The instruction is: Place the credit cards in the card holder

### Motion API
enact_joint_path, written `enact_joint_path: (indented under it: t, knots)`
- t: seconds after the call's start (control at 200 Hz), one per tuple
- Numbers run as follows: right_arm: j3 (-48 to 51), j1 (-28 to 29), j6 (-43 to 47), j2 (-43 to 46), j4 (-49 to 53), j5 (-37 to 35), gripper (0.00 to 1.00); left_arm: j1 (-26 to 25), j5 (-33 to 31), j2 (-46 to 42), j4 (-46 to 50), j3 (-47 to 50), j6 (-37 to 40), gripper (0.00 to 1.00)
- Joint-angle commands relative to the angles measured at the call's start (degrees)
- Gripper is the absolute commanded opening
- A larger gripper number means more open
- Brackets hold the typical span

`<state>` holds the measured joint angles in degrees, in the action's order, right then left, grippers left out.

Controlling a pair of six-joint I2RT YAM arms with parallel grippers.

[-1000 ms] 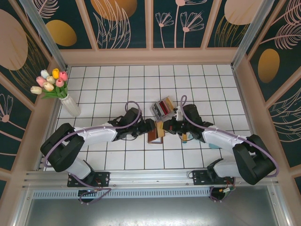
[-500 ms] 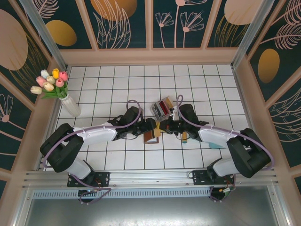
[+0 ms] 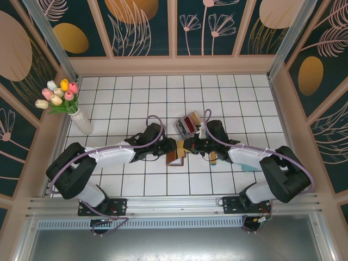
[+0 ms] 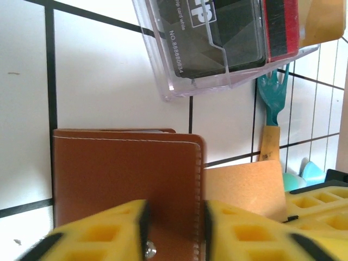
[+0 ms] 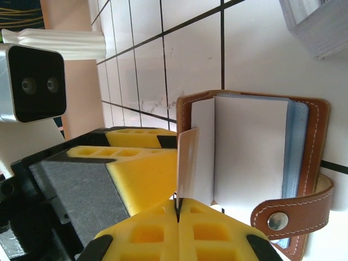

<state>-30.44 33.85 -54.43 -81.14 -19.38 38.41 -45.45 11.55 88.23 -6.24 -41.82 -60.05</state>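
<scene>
The card holder, a brown leather wallet, stands open on the tiles between both arms. My left gripper is closing on its stitched cover, a snap stud beside one pad. My right gripper is shut on a thin tan credit card, which looks pale and edge-on against the white inner pockets. In the top view the two grippers, left and right, meet at the wallet. More credit cards, red and dark grey, lie in the clear box.
A teal fork-shaped tool with a wooden handle lies right of the wallet, with small teal items beyond it. A white vase of tulips stands at the far left. Wooden walls enclose the white tiled table.
My left jaws have narrowed onto the wallet's cover. The right gripper has shifted left with its card, up against the wallet's pockets.
</scene>
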Motion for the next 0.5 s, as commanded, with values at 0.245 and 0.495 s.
enact_joint_path:
  t: [0.245, 0.495]
  knots:
    - [0.55, -0.27, -2.53, -0.31, -10.01, 4.17, 0.00, -0.27, -2.04, -1.72, 2.67, 0.95, 0.26, 0.07]
    - [-0.50, -0.44, 0.18, -0.15, -4.29, 1.56, 0.00, -0.17, -4.90, -4.56, 3.72, 2.16, -0.44, 0.00]
